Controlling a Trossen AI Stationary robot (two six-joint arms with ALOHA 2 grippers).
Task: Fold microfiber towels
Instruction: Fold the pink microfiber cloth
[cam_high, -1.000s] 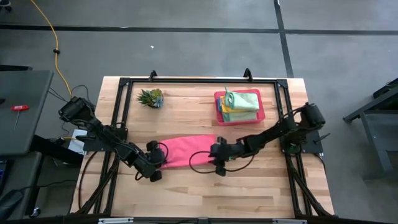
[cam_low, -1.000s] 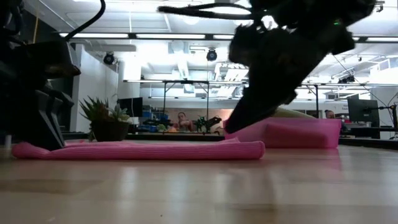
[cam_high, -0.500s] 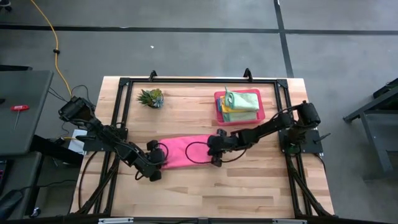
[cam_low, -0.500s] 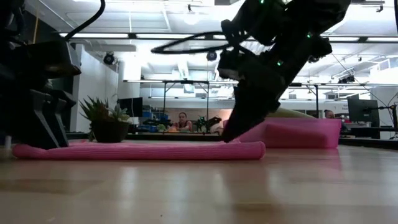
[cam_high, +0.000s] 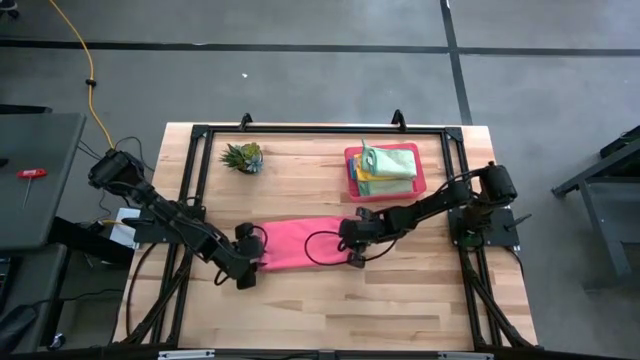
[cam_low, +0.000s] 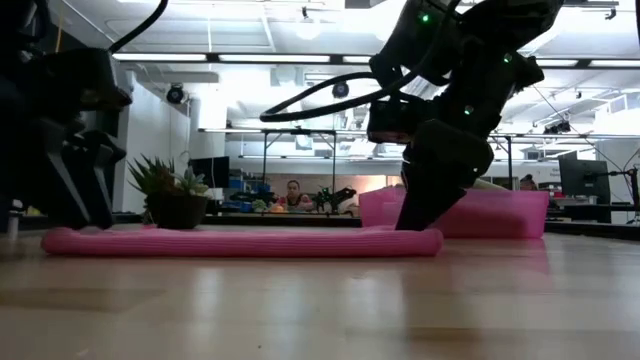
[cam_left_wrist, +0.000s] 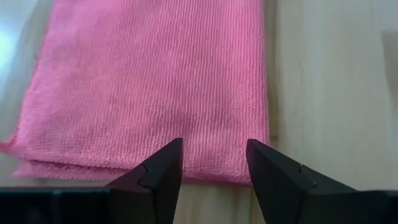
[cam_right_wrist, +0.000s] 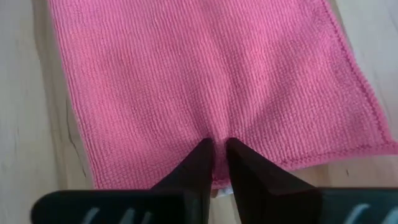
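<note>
Pink towel: lies flat on the bench, folded into a long band between the two arms, near the front middle of the bench; layered edges show at its left end in the left wrist view.
Other towels: a folded stack of light green, yellow and teal, in the pink tray toward the back right, well apart from the pink one.
Left gripper: at the towel's left end, jaws standing wide and holding nothing; the cloth lies just beyond the fingertips.
Right gripper: at the towel's right end, jaws drawn narrow, a small pucker of pink cloth gathered between the tips; it looks like a pinch on the top layer, though how many layers are caught cannot be told.
Step in hand: drawing the towel to the right along the bench by its right end.
Doing it well: take the whole edge thickness, not one layer; travel straight along the band so the long edges stay lined up, then open.
Risk: a shallow pinch may slip.
Plant: back left, clear of the work.
Writing: no brand, label or readable text on towel, tray or bench.
</note>
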